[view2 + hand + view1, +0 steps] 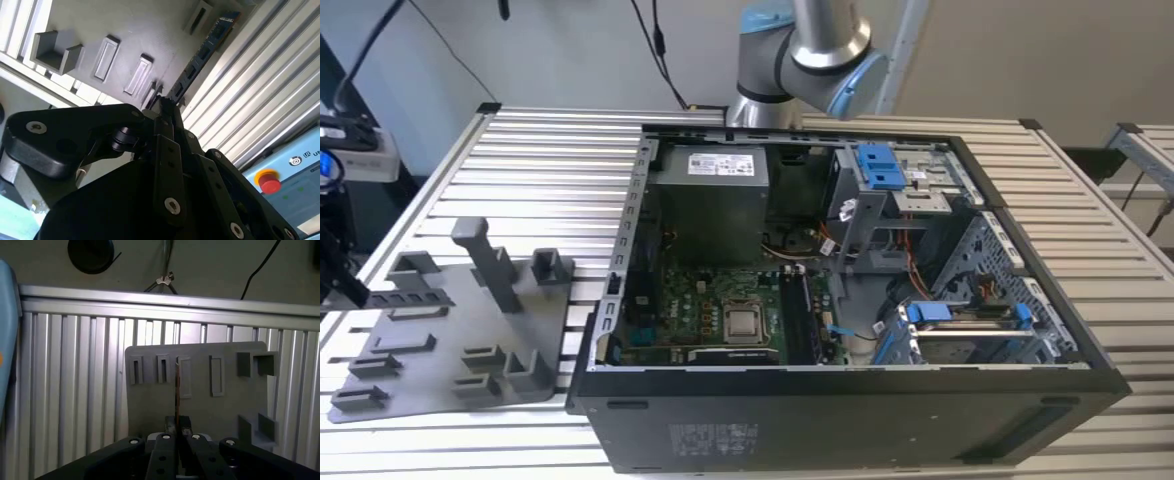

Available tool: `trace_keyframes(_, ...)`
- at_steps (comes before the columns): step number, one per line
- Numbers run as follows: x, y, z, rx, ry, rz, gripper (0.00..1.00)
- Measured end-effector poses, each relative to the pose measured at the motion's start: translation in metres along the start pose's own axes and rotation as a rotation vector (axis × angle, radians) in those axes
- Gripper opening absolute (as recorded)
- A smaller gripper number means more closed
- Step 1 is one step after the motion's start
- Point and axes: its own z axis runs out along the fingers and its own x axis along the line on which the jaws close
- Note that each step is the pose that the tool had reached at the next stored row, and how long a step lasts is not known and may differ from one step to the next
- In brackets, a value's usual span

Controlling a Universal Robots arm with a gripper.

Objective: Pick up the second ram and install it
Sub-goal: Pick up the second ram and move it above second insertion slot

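Observation:
My gripper [162,103] is shut on one end of the second ram [200,55], a thin dark board with a blue label at its far end. In the first wrist view the second ram [177,387] shows edge-on as a narrow blade rising from the shut gripper [178,424]. It lies over the grey tray [215,405], in line with the row of slots. I cannot tell whether it still touches the grey tray [150,30]. In the exterior view the grey tray [440,345] sits at the left, beside the open computer case [854,420] with its green motherboard [720,310].
Upright posts [487,262] stand on the tray. The case holds a power supply [710,200], blue drive clips [881,165] and a drive cage [961,325]. The arm's base [794,50] stands behind the case. A pendant with a red stop button [270,181] lies beside the ribbed table [547,170].

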Motion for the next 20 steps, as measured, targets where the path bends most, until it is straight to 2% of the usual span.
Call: trace_keyframes(20,-0.0006,0.0002,-0.0091,0.0000,0.0000,0.000,0.15)
